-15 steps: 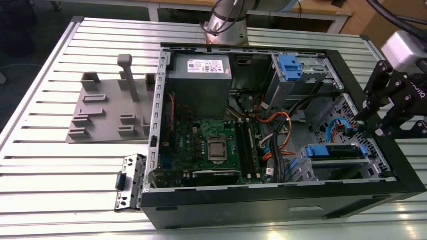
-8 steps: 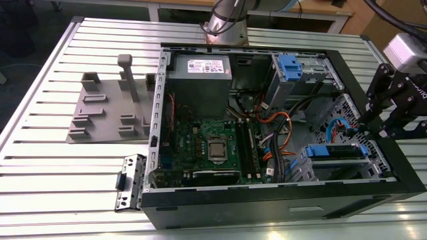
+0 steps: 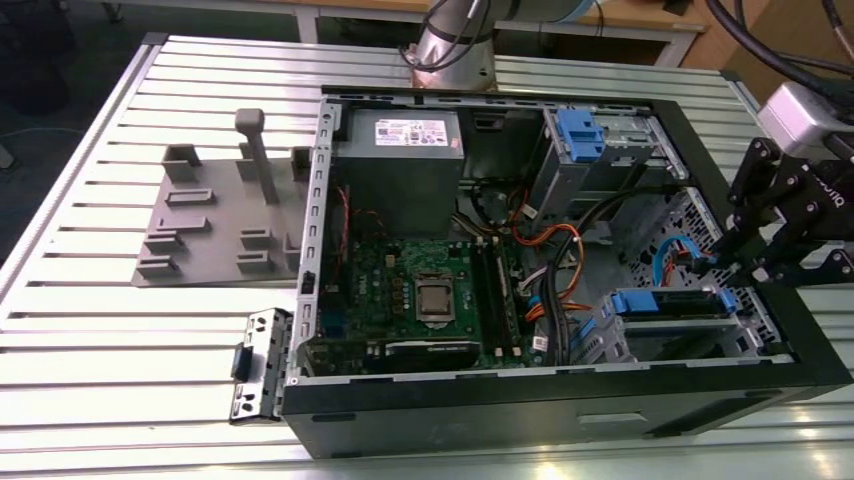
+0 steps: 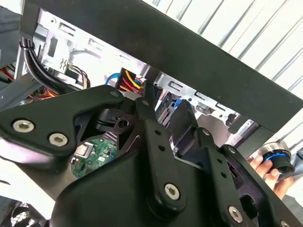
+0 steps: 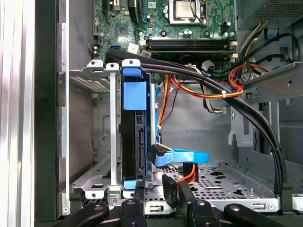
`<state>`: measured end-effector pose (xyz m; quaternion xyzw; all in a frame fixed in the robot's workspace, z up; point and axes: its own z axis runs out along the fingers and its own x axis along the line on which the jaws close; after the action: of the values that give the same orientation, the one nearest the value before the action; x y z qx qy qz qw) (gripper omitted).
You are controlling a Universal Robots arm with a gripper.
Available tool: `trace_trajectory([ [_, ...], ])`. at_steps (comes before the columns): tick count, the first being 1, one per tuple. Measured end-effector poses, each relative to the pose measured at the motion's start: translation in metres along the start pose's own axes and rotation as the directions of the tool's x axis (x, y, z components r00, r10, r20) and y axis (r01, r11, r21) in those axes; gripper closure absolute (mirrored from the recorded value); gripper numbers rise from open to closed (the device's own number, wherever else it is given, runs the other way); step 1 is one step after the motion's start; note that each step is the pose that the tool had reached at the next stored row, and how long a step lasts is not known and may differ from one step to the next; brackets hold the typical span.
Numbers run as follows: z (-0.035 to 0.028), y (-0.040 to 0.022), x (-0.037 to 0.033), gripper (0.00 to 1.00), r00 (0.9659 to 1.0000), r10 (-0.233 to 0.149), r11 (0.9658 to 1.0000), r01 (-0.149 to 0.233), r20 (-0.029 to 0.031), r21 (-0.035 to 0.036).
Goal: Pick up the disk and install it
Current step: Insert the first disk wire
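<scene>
Your counter (image 3: 107,330) carries the open computer case (image 3: 561,420), and everything else sits inside or beside it. The disk (image 5: 134,137) stands on edge in the drive cage (image 5: 90,80) at the case's wall, next to the motherboard (image 5: 189,23). Your end effector (image 5: 156,189) hovers by the blue cable connector near the disk, fingers (image 5: 170,191) slightly parted, gripping nothing.

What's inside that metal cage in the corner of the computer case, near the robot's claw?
The silver metal drive cage holds the disk, a dark drive standing on edge in a bright blue plastic frame. A blue cable connector lies beside it. The disk's far faces are hidden by the cage walls.
</scene>
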<state>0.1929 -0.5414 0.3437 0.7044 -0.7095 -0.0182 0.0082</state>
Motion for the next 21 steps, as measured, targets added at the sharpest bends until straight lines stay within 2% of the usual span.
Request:
trace_trajectory([
  [7, 0.0002, 0.0000, 0.0000, 0.59, 1.0000, 0.000, 1.0000, 0.000, 0.0002, -0.0001],
  [8, 0.0002, 0.0000, 0.0000, 0.66, 1.0000, 0.000, 1.0000, 0.000, 0.0002, 0.0000],
  [9, 0.0002, 0.0000, 0.0000, 0.66, 1.0000, 0.000, 1.0000, 0.000, 0.0001, 0.0000],
  [11, 0.0003, 0.0000, -0.0001, 0.78, 1.0000, 0.000, 1.0000, 0.000, 0.0001, 0.0000],
  [12, 0.0003, 0.0000, -0.0001, 0.78, 1.0000, 0.000, 1.0000, 0.000, 0.0002, 0.0000],
  [13, 0.0003, 0.0000, -0.0001, 0.84, 1.0000, 0.000, 1.0000, 0.000, 0.0002, 0.0000],
  [21, 0.0004, 0.0001, -0.0002, 0.84, 1.0000, 0.000, 1.0000, 0.000, 0.0002, 0.0000],
])
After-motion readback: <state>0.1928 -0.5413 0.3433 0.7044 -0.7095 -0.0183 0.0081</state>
